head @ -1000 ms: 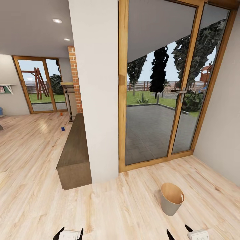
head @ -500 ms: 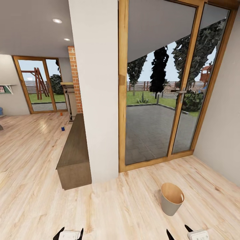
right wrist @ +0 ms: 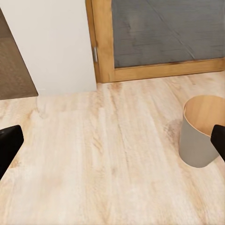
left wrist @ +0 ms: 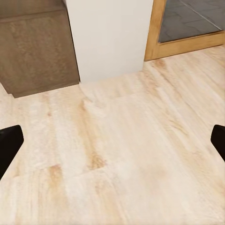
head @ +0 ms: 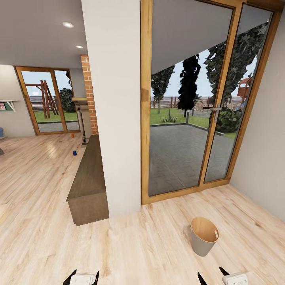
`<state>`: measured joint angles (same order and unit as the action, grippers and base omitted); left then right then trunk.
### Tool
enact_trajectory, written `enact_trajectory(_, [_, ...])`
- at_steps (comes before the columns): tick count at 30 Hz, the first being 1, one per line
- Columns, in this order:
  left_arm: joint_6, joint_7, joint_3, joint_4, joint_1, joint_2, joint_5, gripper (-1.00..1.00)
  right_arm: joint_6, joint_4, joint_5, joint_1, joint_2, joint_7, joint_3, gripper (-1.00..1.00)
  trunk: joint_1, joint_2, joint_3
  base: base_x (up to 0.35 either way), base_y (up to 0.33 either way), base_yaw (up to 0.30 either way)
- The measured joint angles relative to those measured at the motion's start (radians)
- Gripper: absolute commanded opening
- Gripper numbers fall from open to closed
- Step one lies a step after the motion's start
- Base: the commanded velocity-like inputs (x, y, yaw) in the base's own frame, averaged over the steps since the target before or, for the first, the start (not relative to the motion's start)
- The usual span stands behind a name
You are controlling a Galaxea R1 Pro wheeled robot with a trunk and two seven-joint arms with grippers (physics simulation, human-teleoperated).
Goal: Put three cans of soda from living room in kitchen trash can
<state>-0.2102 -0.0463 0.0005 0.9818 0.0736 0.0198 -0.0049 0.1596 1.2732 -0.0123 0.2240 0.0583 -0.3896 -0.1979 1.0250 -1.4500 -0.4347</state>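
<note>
Grey outside and wood-brown inside, the tash can (head: 204,236) stands on the plank floor (head: 150,245) just in front of the glass door (head: 190,118), near my right gripper (head: 213,279). From the door, far to the left past the white pillar (head: 114,107) and the low brown cabinet (head: 89,182), I see a blue can of soda (head: 74,152) and an orange one (head: 72,135) on the floor. Both the right and the left gripper (head: 82,278) are spread wide and carry nothing. I judge that collecting has not begun; next I must drive toward those cans.
</note>
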Motion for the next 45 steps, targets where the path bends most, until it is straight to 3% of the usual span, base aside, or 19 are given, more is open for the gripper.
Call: enact_trajectory(45, [0.0,-0.002,-0.002,-0.009,0.0,0.0,0.003,1.0,0.0,-0.002,0.0,0.0,0.0,-0.001,0.001,1.0,0.0,0.0,0.0,0.0,0.0,0.0])
